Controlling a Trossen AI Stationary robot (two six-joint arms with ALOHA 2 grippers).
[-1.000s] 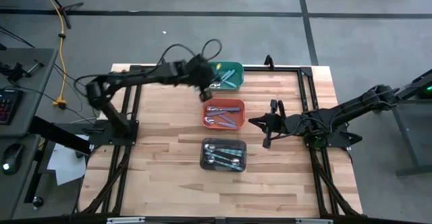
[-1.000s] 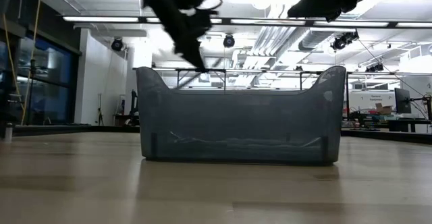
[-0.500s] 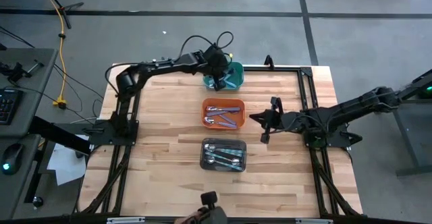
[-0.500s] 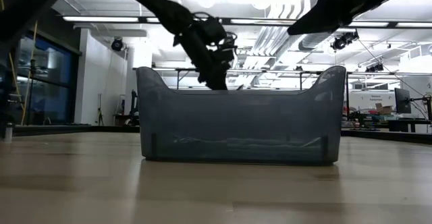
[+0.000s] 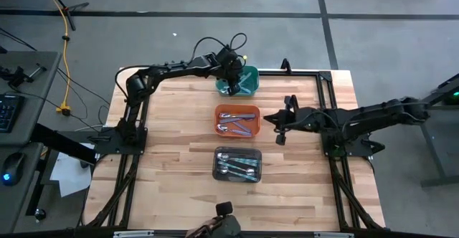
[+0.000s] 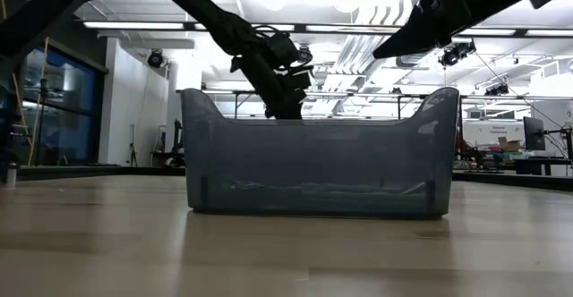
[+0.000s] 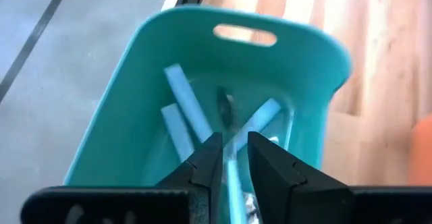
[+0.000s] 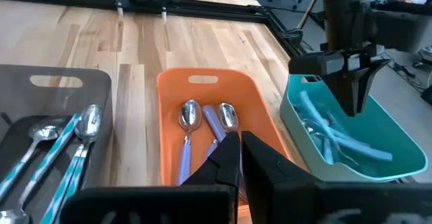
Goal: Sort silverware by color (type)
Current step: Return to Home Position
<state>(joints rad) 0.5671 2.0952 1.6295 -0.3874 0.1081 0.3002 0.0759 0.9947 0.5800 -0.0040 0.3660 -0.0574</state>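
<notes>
My left gripper (image 5: 233, 87) points down into the green bin (image 5: 247, 80) at the far middle and is opening over a light-blue-handled spoon (image 7: 233, 173). Other light-blue spoons (image 7: 185, 102) lie on the bin's bottom. The orange bin (image 5: 237, 120) holds lavender-handled spoons (image 8: 185, 150). The black bin (image 5: 237, 164) holds teal-handled spoons (image 8: 74, 156). My right gripper (image 5: 276, 130) is shut and empty, and hovers just right of the orange bin. My left gripper's two fingers are parted and hold nothing. The fingers come from above, pointing down into the green bin. I cannot tell whether the spoon's lower end rests on the bin's bottom.
The three bins stand in a row from far to near down the table's middle. Bare wood lies to their left and right. A black frame rail (image 5: 326, 102) runs along the right side. Something dark (image 5: 222, 216) shows at the near edge.
My left gripper has gone toward the far edge, from over the gap between the orange and green bins to over the green bin, and now points down into it. My right gripper has moved a little toward the far edge and the orange bin.
</notes>
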